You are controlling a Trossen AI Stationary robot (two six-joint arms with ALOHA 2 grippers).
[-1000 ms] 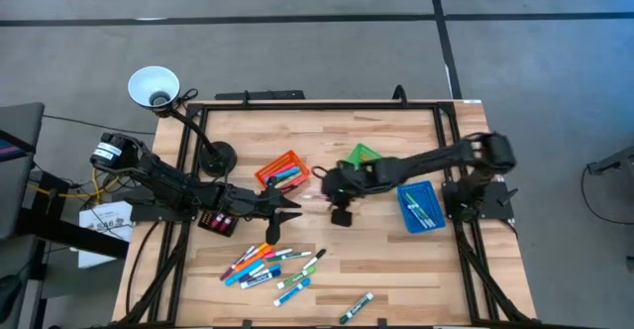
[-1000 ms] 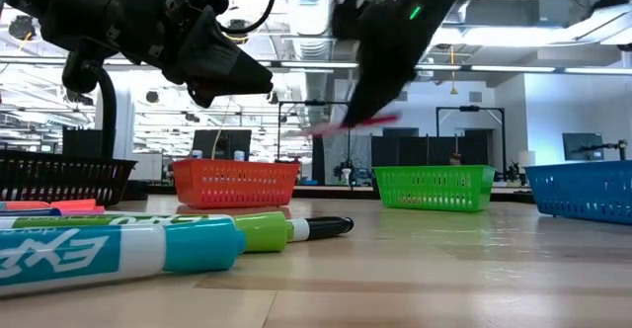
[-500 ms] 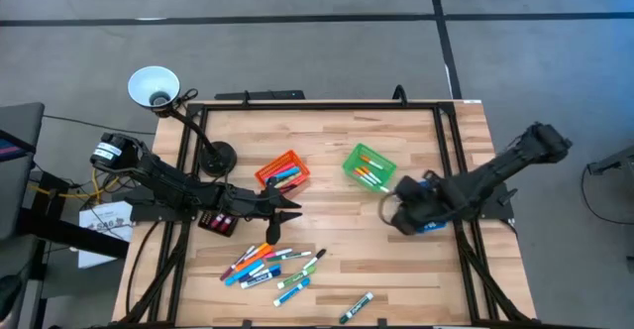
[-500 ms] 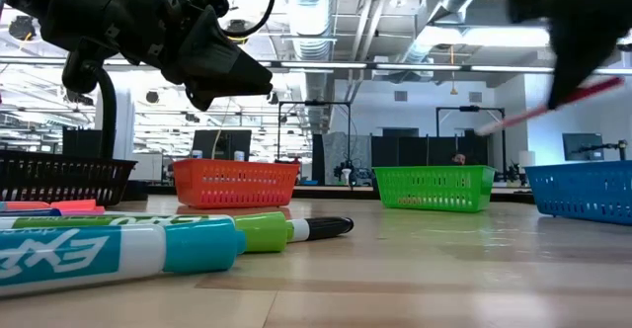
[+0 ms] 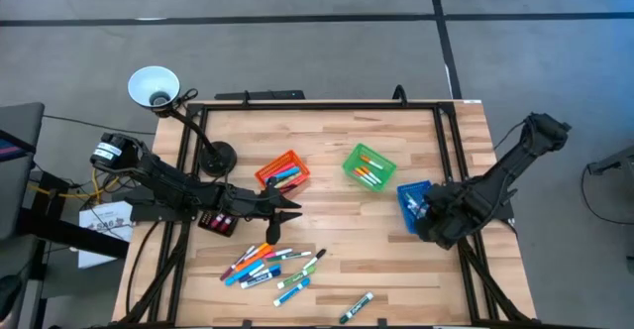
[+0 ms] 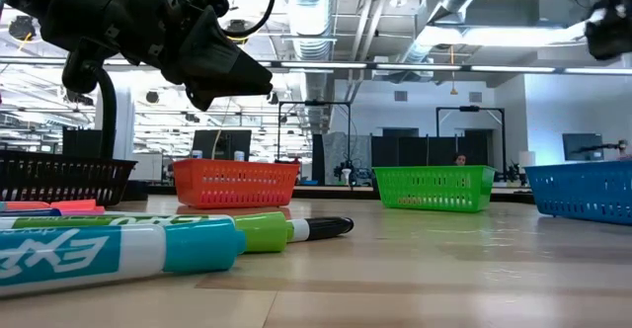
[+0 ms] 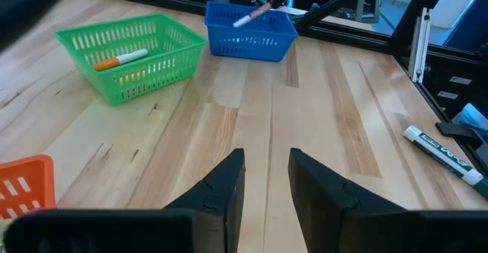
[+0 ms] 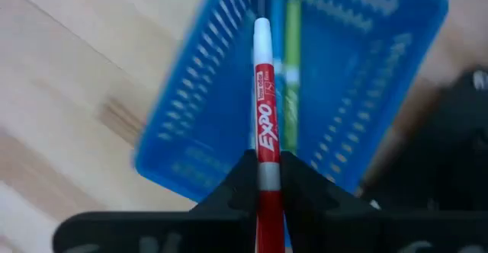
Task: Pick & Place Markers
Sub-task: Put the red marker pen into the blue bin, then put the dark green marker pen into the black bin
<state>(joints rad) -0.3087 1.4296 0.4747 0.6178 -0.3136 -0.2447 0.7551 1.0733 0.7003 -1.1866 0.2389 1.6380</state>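
Observation:
Loose markers (image 5: 267, 265) lie flat on the wooden table near its front; one more marker (image 5: 357, 307) lies apart, closer to the front edge. My right gripper (image 5: 428, 213) hangs over the blue bin (image 5: 411, 198), shut on a red marker (image 8: 264, 116). Another marker, a green one (image 8: 292, 78), lies inside that bin. My left gripper (image 7: 267, 178) waits open and holds nothing, above the table between the orange bin and the loose markers. My right gripper pinches the red marker's barrel (image 8: 265, 175) between its two fingers. The marker runs along the fingers and sticks out past their tips, white end (image 8: 261, 28) leading. The fingers point steeply down. The marker is lifted clear and tilted over the blue bin.
An orange bin (image 5: 280, 170) and a green bin (image 5: 369, 165), each with markers inside, stand mid-table. A lamp base (image 5: 216, 157) stands at the far left, its white shade (image 5: 153, 86) beyond the table's corner. Black frame rails (image 5: 451, 161) run along the table's sides.
My right gripper has carried the red marker from the table's middle, between the orange and green bins, toward the right edge until it hangs over the blue bin. It has rolled and tipped to point down. It has stayed shut on the marker.

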